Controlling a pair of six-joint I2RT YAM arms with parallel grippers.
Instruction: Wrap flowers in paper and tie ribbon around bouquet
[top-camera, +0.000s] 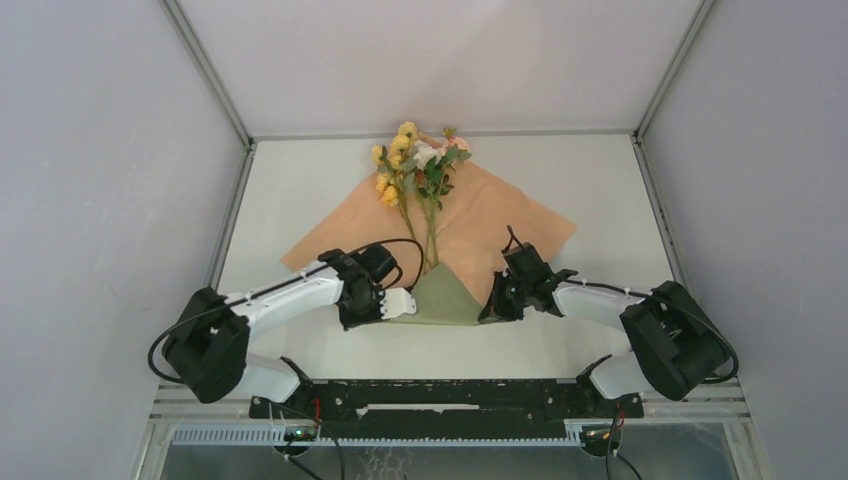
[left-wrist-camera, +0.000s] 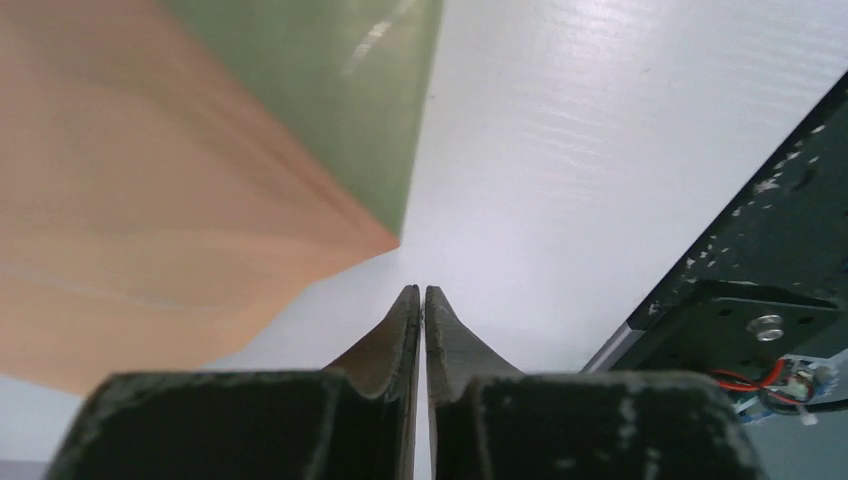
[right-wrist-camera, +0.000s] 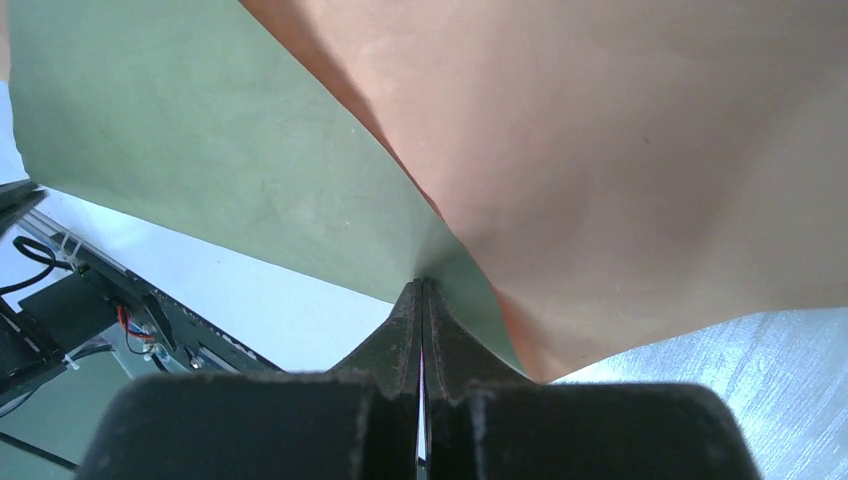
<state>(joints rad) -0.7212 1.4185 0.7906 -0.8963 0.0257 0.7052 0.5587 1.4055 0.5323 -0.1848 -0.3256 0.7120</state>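
Observation:
The paper (top-camera: 495, 215) lies peach side up on the table, its near corner folded over so an olive-green flap (top-camera: 440, 295) shows. The flowers (top-camera: 415, 160) rest on it, blooms at the far edge and stems running down under the flap. My right gripper (top-camera: 493, 307) (right-wrist-camera: 421, 282) is shut, its tips pinching the paper (right-wrist-camera: 250, 150) at the right end of the fold. Just off the flap's left corner, my left gripper (top-camera: 405, 303) (left-wrist-camera: 422, 290) is shut with nothing in it, and the paper (left-wrist-camera: 150, 200) sits ahead to its left. The ribbon is out of view.
A black mounting rail (top-camera: 440, 395) runs along the near table edge, also seen as a black rail (left-wrist-camera: 770, 260) to the right of the left fingers. Grey enclosure walls (top-camera: 110, 150) stand on both sides and at the back.

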